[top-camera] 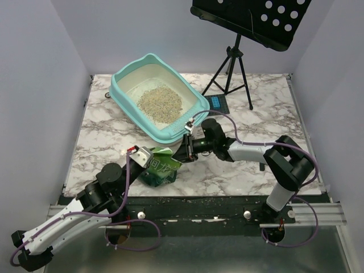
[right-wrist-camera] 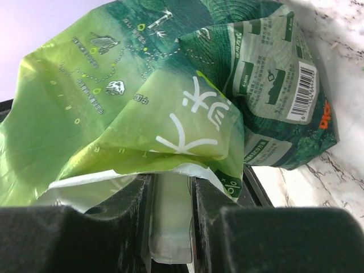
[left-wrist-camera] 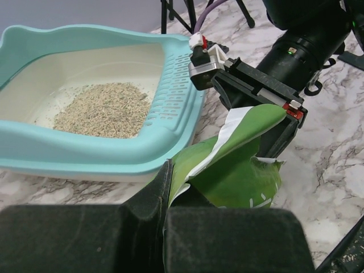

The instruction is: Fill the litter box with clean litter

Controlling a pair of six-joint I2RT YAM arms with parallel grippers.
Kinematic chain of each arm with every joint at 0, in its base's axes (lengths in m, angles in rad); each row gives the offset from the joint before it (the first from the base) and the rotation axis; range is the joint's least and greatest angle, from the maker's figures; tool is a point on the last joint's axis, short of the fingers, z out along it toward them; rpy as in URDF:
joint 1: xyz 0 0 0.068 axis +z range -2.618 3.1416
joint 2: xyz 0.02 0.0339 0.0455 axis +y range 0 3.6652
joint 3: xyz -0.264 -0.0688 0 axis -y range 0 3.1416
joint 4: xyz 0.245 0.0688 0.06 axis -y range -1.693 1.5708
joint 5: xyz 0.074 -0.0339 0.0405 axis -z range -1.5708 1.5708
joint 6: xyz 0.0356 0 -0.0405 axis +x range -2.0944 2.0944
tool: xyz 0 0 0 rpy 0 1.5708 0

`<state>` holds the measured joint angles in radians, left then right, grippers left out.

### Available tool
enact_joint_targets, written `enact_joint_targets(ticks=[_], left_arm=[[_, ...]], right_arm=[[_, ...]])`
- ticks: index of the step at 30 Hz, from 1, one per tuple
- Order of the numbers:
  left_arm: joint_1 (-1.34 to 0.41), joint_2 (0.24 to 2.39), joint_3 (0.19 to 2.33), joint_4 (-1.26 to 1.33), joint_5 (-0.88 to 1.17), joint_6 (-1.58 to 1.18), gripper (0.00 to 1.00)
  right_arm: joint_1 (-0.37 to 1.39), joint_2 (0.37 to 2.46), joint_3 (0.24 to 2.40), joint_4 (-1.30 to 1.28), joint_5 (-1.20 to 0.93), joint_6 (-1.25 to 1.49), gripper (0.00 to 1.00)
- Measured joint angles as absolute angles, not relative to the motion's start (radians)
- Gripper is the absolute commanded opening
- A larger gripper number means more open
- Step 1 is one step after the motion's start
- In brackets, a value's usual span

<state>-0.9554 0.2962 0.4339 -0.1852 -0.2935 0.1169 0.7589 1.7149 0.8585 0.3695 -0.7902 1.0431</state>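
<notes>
A teal litter box (top-camera: 121, 85) sits askew at the back left of a marble table (top-camera: 102, 136), with a loose pile of litter (top-camera: 160, 103) lying in the middle of its cream floor. Just in front of the box's near corner, a crumpled green bag (top-camera: 160, 172) stands on the table between two black arms. The left gripper (top-camera: 149, 158), its jaws closed, has the bag's upper left edge, and the right gripper (top-camera: 183, 152) meets the upper right edge from the other side. A black music stand (top-camera: 250, 17) on a tripod rises to the right of the box, with a small blue-faced device (top-camera: 217, 103) at its feet.
</notes>
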Motion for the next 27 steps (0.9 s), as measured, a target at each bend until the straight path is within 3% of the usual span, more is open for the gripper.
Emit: enact_joint_targets(ticks=[19, 27], left_arm=[[-0.950, 0.360, 0.434, -0.147, -0.326, 0.151, 0.00], [-0.950, 0.366, 0.434, -0.136, -0.326, 0.157, 0.00]], right_arm=[[0.731, 1.634, 0.633, 0.840, -0.812, 1.259, 0.01], [0.678, 1.530, 0.554, 0.905, -0.829, 1.292, 0.01]])
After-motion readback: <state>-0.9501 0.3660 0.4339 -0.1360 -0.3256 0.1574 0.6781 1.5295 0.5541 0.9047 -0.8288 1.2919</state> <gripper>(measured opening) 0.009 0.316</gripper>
